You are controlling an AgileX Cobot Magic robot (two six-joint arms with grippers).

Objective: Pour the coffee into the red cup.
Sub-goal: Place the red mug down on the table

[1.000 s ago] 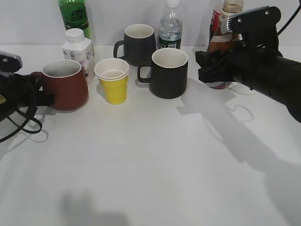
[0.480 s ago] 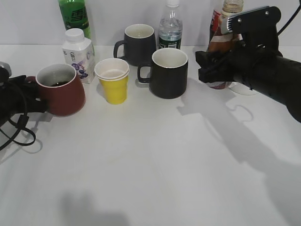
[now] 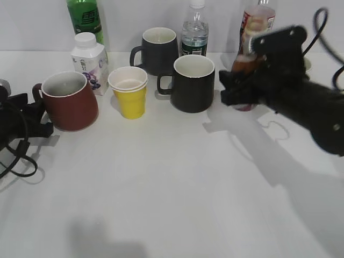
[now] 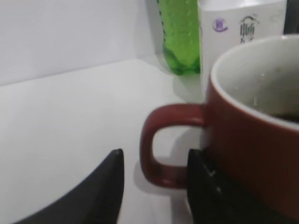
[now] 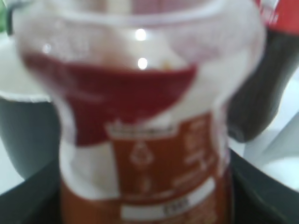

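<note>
Since the frame 0.5 s before, the right gripper (image 3: 240,88) had shifted left and lower with the coffee bottle (image 3: 243,69), uncovering the taller red-labelled bottle (image 3: 258,20) behind it, while the red cup (image 3: 70,100) had barely moved and stood upright again on the white table (image 3: 172,183); taking the red cup as landmark, the left gripper (image 3: 33,114) sat just left of it at the handle (image 4: 161,144), and in the left wrist view its 2 dark fingers (image 4: 100,196) stood moderately apart, 1 left of the handle loop and the other against the cup's base, so the claw was parted around the handle rather than clamped on it; a little dark liquid showed inside the cup; the white carton (image 3: 89,59) stood just behind the cup, the green bottle (image 3: 84,19) further behind, the yellow cup (image 3: 129,92) just to its right, then 2 black mugs (image 3: 191,83) and a water bottle (image 3: 194,29) further right; the coffee bottle was well apart to the far right of the cup; the right wrist view, blurred, showed that bottle filling the frame between the dark jaws, so the right claw was closed on it.
</note>
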